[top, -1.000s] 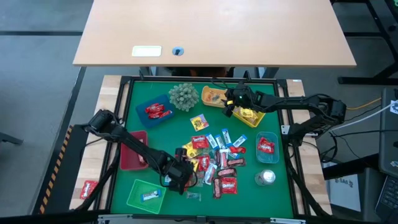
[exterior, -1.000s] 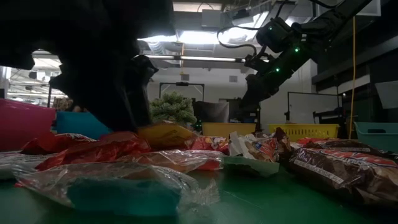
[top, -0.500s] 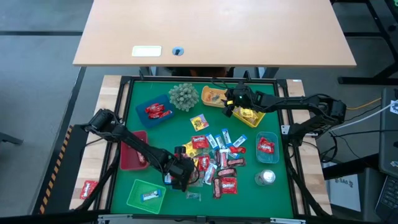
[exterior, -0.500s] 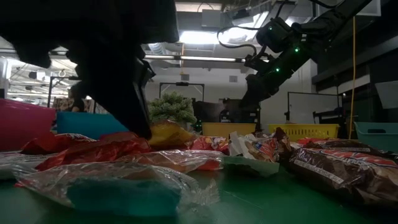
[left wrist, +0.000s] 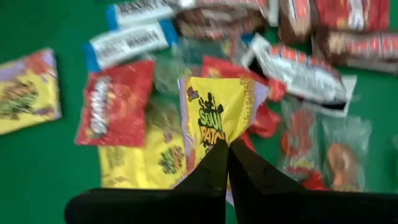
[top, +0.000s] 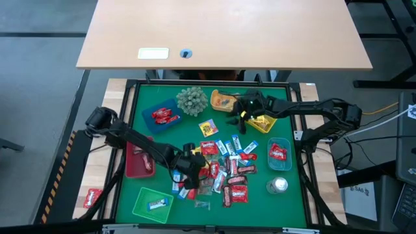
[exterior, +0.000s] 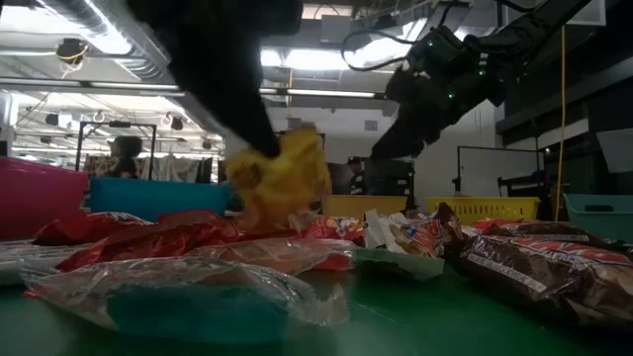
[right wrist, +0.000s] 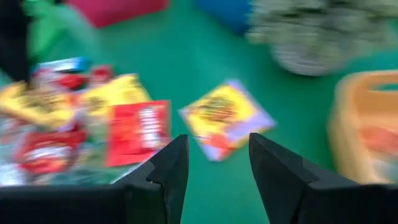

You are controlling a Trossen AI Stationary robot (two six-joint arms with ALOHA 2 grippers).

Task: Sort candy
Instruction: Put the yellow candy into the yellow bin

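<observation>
Left gripper (left wrist: 227,144) is pinched fully closed on the corner of a yellow candy packet (left wrist: 214,115), holding it clear of the green mat (top: 188,133) just above the left edge of the candy pile (top: 224,170); low view shows the packet (exterior: 280,178) hanging crumpled from the fingers, long axis roughly vertical, nothing else clinging to it. Right gripper (right wrist: 212,163) is empty, jaws partly apart, hovering near the yellow trays at the far right and looking down at a lone yellow packet (right wrist: 227,118) lying flat on the mat. Key relation for the coming move: the yellow trays (top: 222,99) sit far and right of the left gripper (top: 188,172), diagonally across the pile, and much nearer the right arm; the green tray (top: 151,203) and red tray (top: 138,164) are near-left, close to the left arm. My read: if yellow goes with yellow, the left arm has a long reach over the pile, and the dangling packet could snag other wrappers if carried low.
</observation>
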